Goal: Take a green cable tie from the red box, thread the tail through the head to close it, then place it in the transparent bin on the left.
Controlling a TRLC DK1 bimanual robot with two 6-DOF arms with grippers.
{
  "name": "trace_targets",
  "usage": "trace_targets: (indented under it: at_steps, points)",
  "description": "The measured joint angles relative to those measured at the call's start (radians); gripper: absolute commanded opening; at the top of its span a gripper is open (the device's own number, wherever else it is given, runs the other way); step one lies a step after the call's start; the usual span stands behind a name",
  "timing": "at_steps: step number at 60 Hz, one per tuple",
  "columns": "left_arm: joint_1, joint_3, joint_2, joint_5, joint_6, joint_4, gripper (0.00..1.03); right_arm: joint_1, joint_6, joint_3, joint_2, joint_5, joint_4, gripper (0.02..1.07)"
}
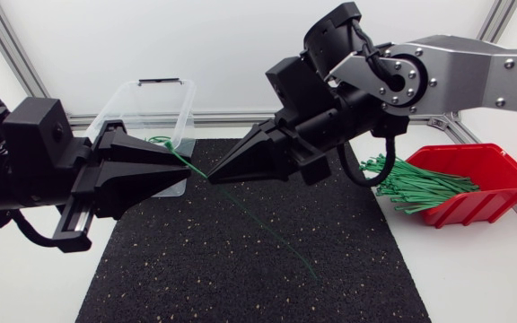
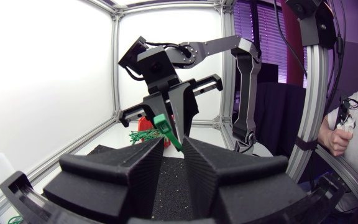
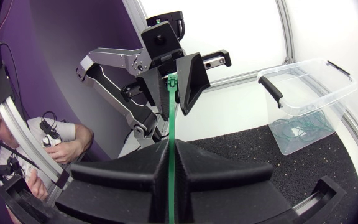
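Observation:
A green cable tie point(image 1: 267, 229) is held in the air over the black mat point(image 1: 196, 278) between my two grippers, which meet tip to tip. My right gripper point(image 1: 212, 177) is shut on the strap, seen as a green strip point(image 3: 171, 124) running out between its fingers. My left gripper point(image 1: 185, 170) faces it and is shut on the tie's end point(image 2: 165, 126). The long tail hangs down to the mat. The transparent bin point(image 1: 142, 103) stands behind the left gripper. The red box point(image 1: 487, 179) with several green ties point(image 1: 416, 184) is at the right.
Some closed green ties point(image 3: 297, 127) lie in the transparent bin point(image 3: 303, 93). The bin's lid handle is black. The black mat covers the middle of the white table, and the red box stands off its right edge.

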Motion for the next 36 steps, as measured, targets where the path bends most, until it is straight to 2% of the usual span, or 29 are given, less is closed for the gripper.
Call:
trace_targets:
  at_steps: [24,28,36]
  points:
    - [-0.020,0.000,0.000,-0.001,-0.008,0.002,0.24,0.001,0.021,-0.012,0.000,-0.007,0.020,0.08]
    - [-0.021,0.000,0.000,-0.001,-0.015,0.002,0.15,0.001,0.021,-0.015,0.000,-0.007,0.021,0.08]
    - [-0.026,0.000,0.000,-0.004,-0.023,0.002,0.13,0.001,0.021,-0.016,0.000,-0.014,0.021,0.08]
